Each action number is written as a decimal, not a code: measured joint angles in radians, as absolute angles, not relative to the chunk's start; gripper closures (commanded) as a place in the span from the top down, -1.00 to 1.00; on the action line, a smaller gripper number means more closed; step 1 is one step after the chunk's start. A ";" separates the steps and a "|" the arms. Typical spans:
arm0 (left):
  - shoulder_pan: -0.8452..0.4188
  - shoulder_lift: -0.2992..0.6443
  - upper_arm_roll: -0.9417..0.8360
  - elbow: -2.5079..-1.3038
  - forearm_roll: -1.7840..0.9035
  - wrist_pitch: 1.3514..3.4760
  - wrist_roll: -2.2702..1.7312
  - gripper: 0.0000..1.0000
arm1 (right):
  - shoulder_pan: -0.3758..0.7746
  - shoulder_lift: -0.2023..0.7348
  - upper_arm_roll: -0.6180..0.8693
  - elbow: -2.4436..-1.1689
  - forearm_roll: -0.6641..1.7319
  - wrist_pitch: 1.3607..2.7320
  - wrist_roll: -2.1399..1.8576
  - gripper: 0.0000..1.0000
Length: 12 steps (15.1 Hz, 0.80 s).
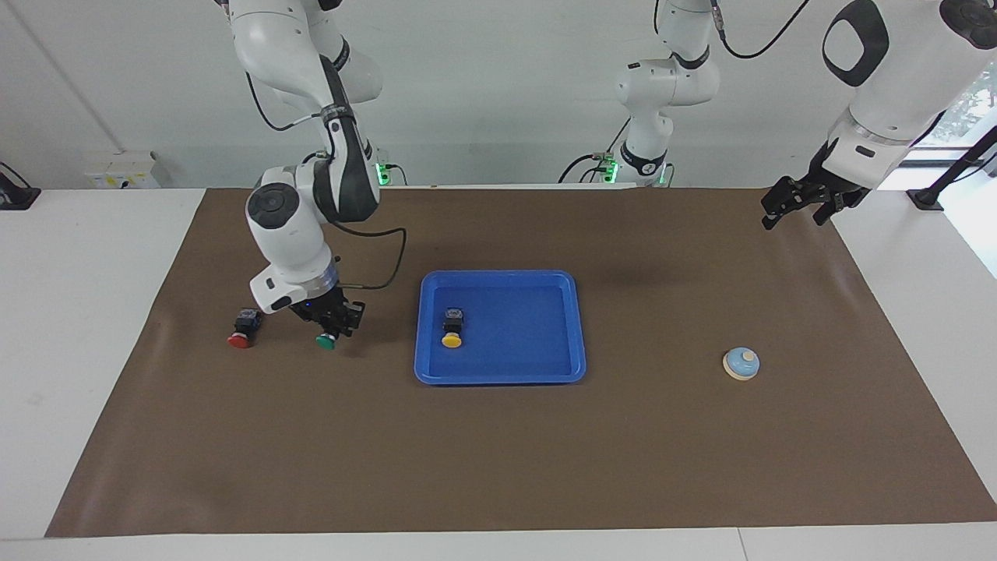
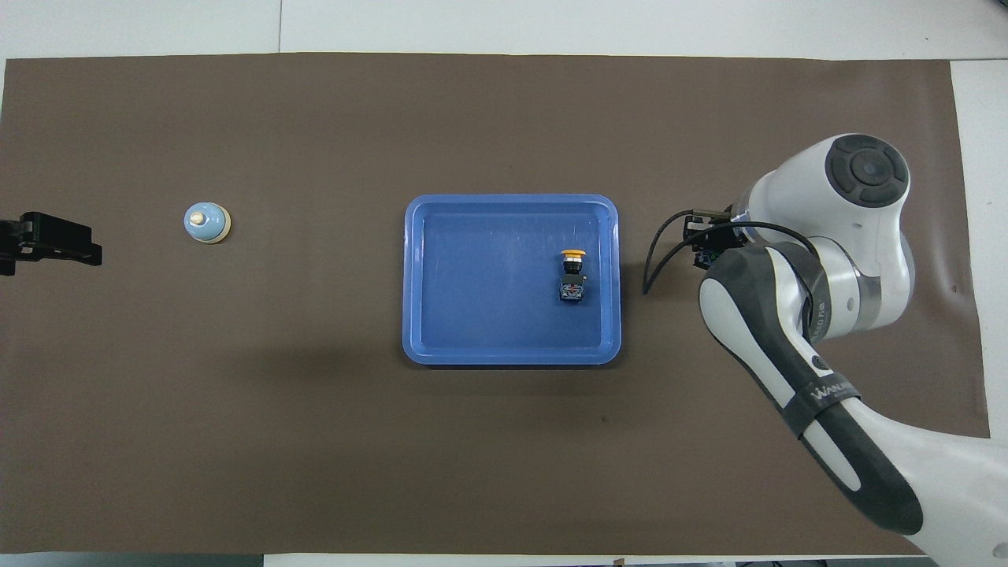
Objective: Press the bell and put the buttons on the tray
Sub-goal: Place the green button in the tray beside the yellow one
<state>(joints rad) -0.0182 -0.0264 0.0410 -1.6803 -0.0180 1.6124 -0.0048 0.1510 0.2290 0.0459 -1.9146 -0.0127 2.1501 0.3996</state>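
Gripping green button, right claw, beside tray

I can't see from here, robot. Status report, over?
Right gripper shut on green-capped black push-button, over brown mat. Left gripper open, waiting. Yellow-capped button in flat blue plastic tray. Nothing in the way.

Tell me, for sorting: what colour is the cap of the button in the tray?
Yellow button, clearest in the facing view.

The right gripper hangs low, wrist bent downward, fingers clamped. The left gripper waits raised, fingers spread.
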 measured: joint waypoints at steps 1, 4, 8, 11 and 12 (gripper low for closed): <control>-0.018 -0.026 0.041 -1.680 -0.018 1.612 -0.005 1.00 | 0.190 0.234 0.047 -1.875 -0.012 2.126 0.431 -1.00; -0.018 -0.026 0.041 -1.680 -0.018 1.612 -0.005 1.00 | 0.292 0.253 0.050 -1.832 -0.007 2.119 0.482 -1.00; -0.018 -0.026 0.041 -1.680 -0.018 1.612 -0.005 1.00 | 0.431 0.291 0.053 -1.830 -0.006 2.158 0.628 -1.00; -0.018 -0.026 0.041 -1.680 -0.018 1.612 -0.005 1.00 | 0.468 0.344 0.053 -1.830 -0.006 2.236 0.656 -1.00; -0.018 -0.026 0.041 -1.680 -0.018 1.612 -0.005 1.00 | 0.468 0.366 0.053 -1.830 -0.006 2.262 0.658 -1.00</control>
